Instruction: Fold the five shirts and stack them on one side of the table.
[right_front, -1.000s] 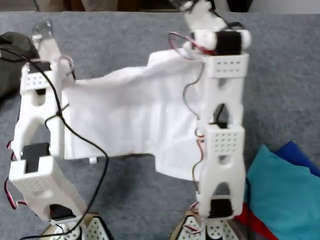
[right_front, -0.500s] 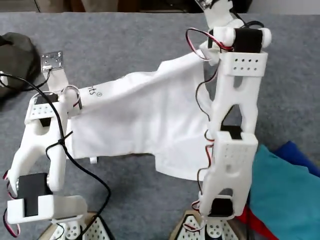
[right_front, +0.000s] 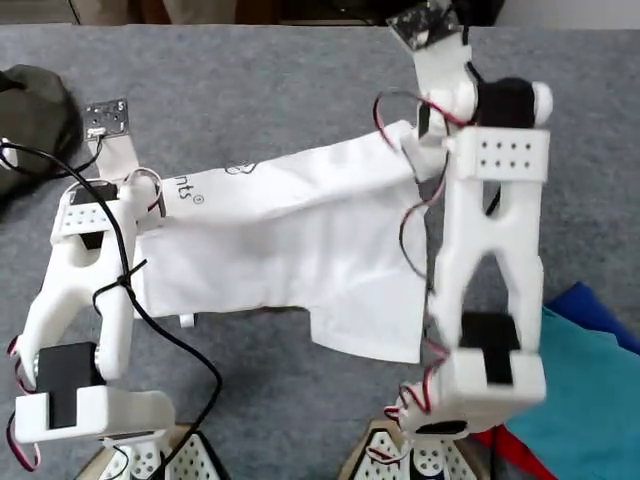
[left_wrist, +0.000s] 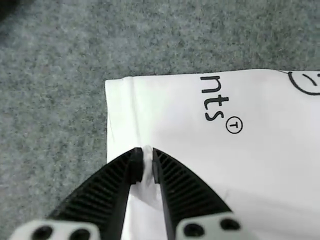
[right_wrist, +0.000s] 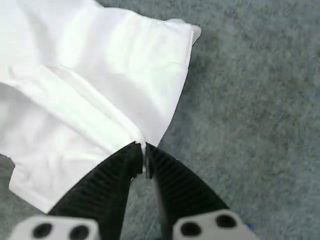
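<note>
Table (right_front: 250, 60): we see a grey, felt-like surface under both arms.
White shirt (right_front: 290, 250): it lies spread on the table between the two grippers, with one side edge at each. A sleeve juts out on the side near the right arm's base.
Right arm (right_front: 495, 260): it is stretched far out over the table along one side of the shirt, with its wrist tipped down to the cloth.
Left arm (right_front: 80, 290): it is bent at the elbow, and its forearm runs forward along the shirt's other side.
Coloured shirts (right_front: 590, 400): teal, blue and a strip of red are heaped beside the right arm's base, on its outer side.
Dark garment (right_front: 35, 110): it lies past the left gripper on that arm's outer side, well apart from the white shirt.
Left gripper (left_wrist: 145, 159): it is clenched on a small fold of the white shirt near a corner.
Right gripper (right_wrist: 144, 152): it is clenched on the shirt's edge close to a corner.
Print (left_wrist: 220, 102): black letters and a small circled mark (which we leave unread) sit on the shirt just ahead of the left gripper's tips.
</note>
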